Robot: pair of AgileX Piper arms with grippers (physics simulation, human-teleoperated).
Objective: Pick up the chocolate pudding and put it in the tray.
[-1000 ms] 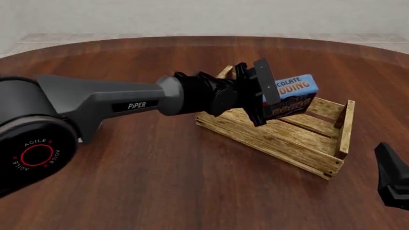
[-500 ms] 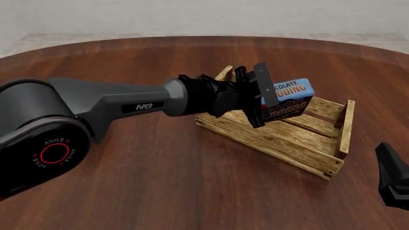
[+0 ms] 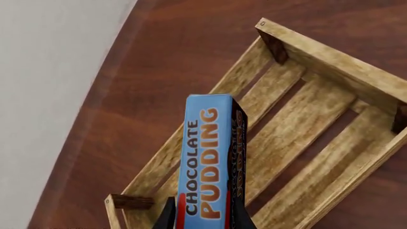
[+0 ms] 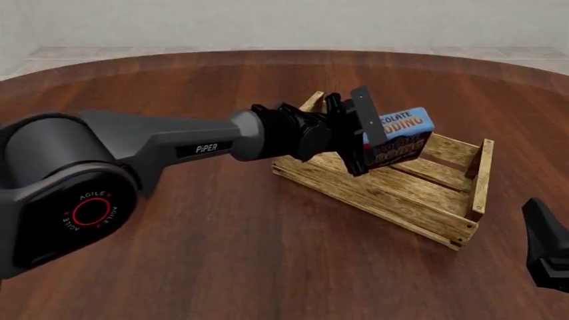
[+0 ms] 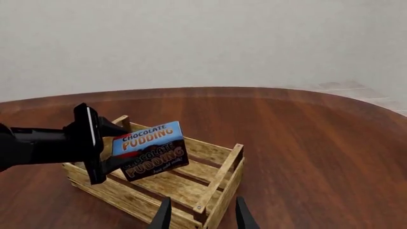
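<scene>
The chocolate pudding (image 4: 400, 137) is a small carton with a blue top band and a dark brown lower part. My left gripper (image 4: 366, 137) is shut on it and holds it tilted just above the tray (image 4: 404, 193), a slatted wooden crate right of the table's middle. In the left wrist view the chocolate pudding (image 3: 208, 176) stands between my fingers over the tray's (image 3: 299, 119) slatted floor. The right wrist view shows the chocolate pudding (image 5: 149, 150) hanging over the tray (image 5: 216, 186). My right gripper (image 5: 200, 214) is open, near the tray's corner, holding nothing, with its arm (image 4: 547, 247) low at the right edge.
The left arm (image 4: 151, 153) stretches from the near left across the dark wooden table (image 4: 222, 253) to the tray. A pale wall (image 5: 203, 43) rises behind the table's far edge.
The left gripper has lowered the chocolate pudding slightly toward the tray and tilted it a little more. The right arm has not moved.
</scene>
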